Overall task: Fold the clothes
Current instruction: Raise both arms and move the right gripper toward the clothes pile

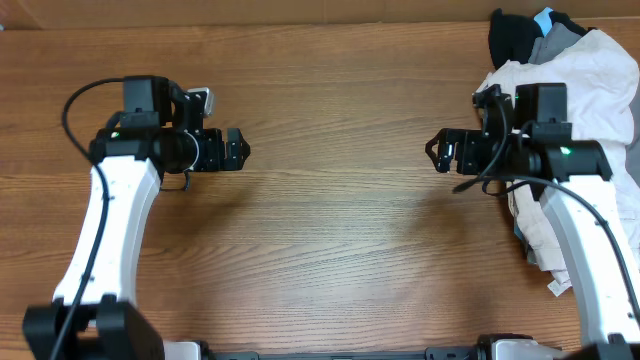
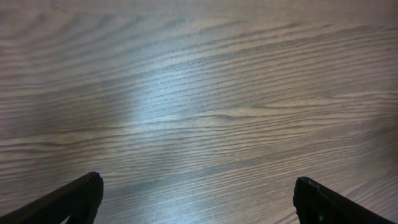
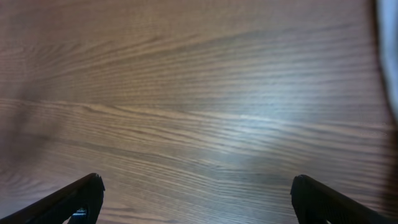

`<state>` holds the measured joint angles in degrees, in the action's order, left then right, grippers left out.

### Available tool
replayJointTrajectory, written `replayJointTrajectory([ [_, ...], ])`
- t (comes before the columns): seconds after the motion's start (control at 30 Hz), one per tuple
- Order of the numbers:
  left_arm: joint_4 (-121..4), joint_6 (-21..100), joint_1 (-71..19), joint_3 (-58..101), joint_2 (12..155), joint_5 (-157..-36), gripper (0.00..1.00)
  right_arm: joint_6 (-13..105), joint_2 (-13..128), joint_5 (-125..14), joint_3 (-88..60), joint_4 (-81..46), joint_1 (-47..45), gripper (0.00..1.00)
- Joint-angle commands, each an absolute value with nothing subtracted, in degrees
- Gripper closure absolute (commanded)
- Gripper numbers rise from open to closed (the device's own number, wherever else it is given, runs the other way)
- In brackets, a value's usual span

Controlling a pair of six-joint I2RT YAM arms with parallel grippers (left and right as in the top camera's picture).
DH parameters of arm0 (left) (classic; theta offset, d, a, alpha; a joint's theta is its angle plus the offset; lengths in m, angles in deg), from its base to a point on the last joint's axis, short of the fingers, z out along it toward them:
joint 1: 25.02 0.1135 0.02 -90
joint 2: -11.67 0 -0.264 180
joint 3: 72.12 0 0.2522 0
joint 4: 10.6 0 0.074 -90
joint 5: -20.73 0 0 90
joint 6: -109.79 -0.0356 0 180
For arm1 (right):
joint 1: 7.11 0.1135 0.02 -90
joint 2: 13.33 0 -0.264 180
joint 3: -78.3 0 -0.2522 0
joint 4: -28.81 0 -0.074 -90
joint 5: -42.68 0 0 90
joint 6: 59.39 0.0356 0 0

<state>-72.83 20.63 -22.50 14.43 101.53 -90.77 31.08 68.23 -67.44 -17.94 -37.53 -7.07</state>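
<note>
The light beige shorts (image 1: 600, 75) lie crumpled in a heap at the table's right edge, partly under my right arm. A small white label (image 1: 556, 288) shows at the heap's near end. My right gripper (image 1: 434, 152) is open and empty, to the left of the heap, over bare wood. In the right wrist view its fingers (image 3: 196, 182) are wide apart above the table, with a blurred pale cloth edge (image 3: 390, 56) at the far right. My left gripper (image 1: 240, 150) is open and empty at the left, far from the shorts. Its wrist view (image 2: 198, 183) shows only wood.
A black garment (image 1: 510, 35) and a grey garment (image 1: 555, 45) lie at the back of the heap, in the far right corner. The wooden table (image 1: 330, 230) stretches between the two arms.
</note>
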Motion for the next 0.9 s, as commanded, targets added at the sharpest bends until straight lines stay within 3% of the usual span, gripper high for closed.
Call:
replayJointTrajectory([
  [0.0, -72.57, 19.12, -22.45, 15.52, 105.29, -93.08, 0.00, 37.57, 69.04, -68.71, -16.33, -36.26, -9.83, 0.00],
  [0.27, -73.62, 18.86, -22.45, 15.52, 107.61, -92.69, 0.00, 51.08, 69.06, -59.77, -15.87, -41.13, -32.69, 0.00],
  [0.53, -72.74, 18.88, -22.45, 15.52, 107.61, -92.69, 0.00, 56.08, 71.35, -59.16, -15.89, -41.72, -58.11, 0.00],
  [0.87, -71.76, 18.88, -22.45, 15.52, 107.61, -92.69, 0.00, 57.70, 78.37, -58.74, -18.25, -39.87, -70.81, 0.00],
])
